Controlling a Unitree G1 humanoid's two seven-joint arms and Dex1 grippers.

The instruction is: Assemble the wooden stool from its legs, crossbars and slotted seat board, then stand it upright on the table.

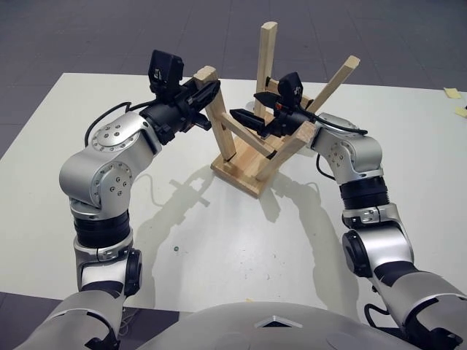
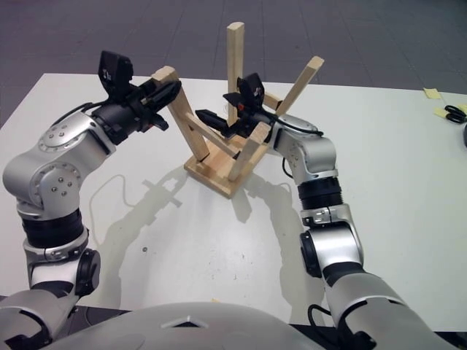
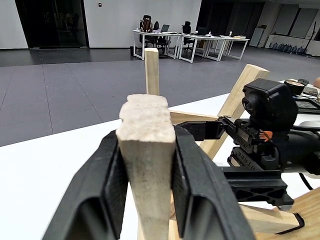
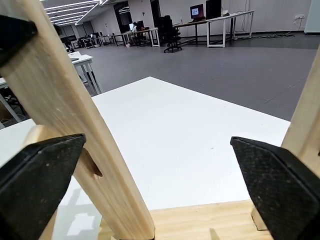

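Your stool (image 1: 248,157) sits upside down on the bench (image 1: 219,248), with the seat board (image 1: 237,176) flat and the legs splayed upward. Your left hand (image 1: 209,91) is clamped tight on the top end of the left leg (image 1: 221,127), likely to steady the frame or press that leg home. Your right hand (image 1: 244,107) is spread wide and holds nothing. It reaches in between the legs just above a crossbar (image 1: 248,140), and those legs crowd it on both sides. Yellow notes (image 1: 451,92) and scissors (image 2: 454,111) lie close together at the bench's right edge.
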